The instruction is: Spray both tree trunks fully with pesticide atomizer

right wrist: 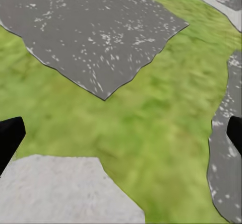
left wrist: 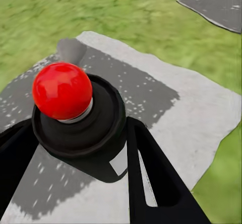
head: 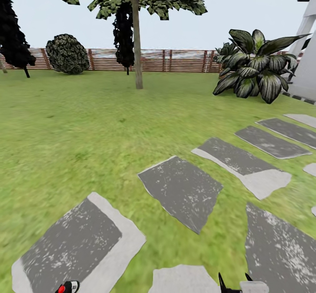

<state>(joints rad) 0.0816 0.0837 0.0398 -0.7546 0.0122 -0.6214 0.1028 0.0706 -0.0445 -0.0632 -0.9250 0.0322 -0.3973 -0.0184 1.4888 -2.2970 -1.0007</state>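
1. The pesticide atomizer [left wrist: 75, 113] sits between the fingers of the left gripper [left wrist: 75, 148]: a black rounded body with a glossy red ball cap on top. In the head view it peeks in at the bottom edge [head: 66, 287], over the near corner of the nearest stepping stone [head: 79, 240].
2. Handling, as a judgement: it looks small, rigid and light, and smooth enough to slip or twist, so the wide black collar below the red cap is the place to grip, leaving the cap free.
3. The left gripper's dark fingers [left wrist: 151, 173] are closed against the atomizer's sides.
4. The right gripper [right wrist: 121, 138] is spread wide and empty; its tips frame grass and paving.
5. Beyond that stone, the lawn [head: 79, 130] runs to one tree [head: 136, 3], its trunk [head: 138, 51] far ahead, before the fence [head: 175, 61].
6. A striped plant [head: 254, 64] stands right of that trunk, a round bush [head: 67, 53] left of it.
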